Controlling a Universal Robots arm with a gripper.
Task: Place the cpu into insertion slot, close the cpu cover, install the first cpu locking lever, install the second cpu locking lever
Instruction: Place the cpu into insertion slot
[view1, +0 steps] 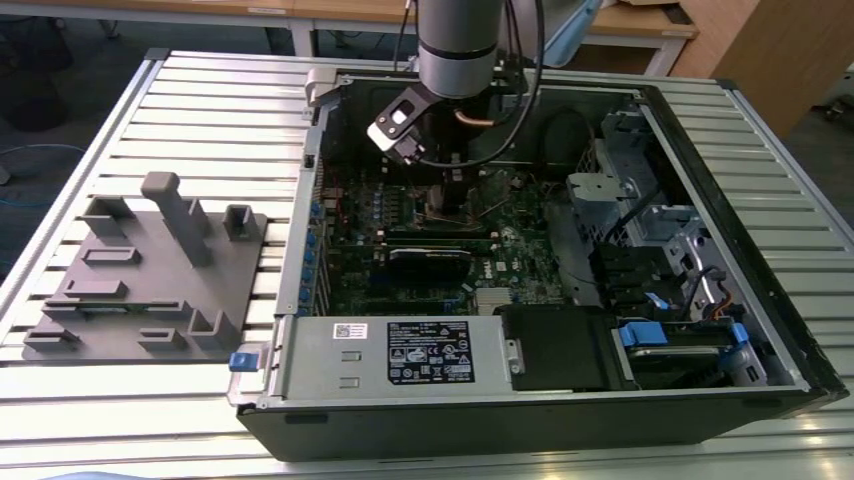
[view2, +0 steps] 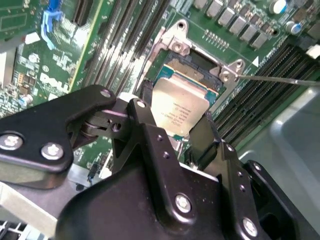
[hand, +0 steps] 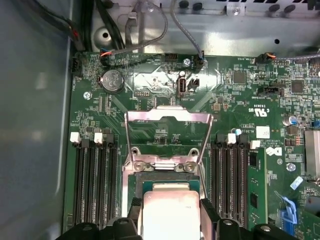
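- Second wrist view has my gripper (view2: 176, 114) with its fingers (view2: 204, 134) pressed to two opposite sides of the cpu (view2: 182, 100). I judge it clamped on the chip, silver top up.
- The cpu sits right over the insertion slot (view2: 196, 61), which shows as a dark strip past the chip's far edge. I cannot tell whether the chip is seated or hangs just above the slot.
- If the chip goes down skewed or offset, a corner could ride up on the silvery rim or bend the contacts beneath.
- Letting go while the chip is tilted could leave it lying crooked in the slot.
- In the first wrist view the cpu cover (hand: 167, 117) stands raised on the side of the slot away from my fingers. A drift that way could knock it down onto the chip or onto me.
- A thin locking lever (view2: 280, 79) juts out beside the slot, and it could snag the gripper.
- Memory slots (hand: 95, 180) flank the slot closely on both sides, so a sideways slip would strike them.
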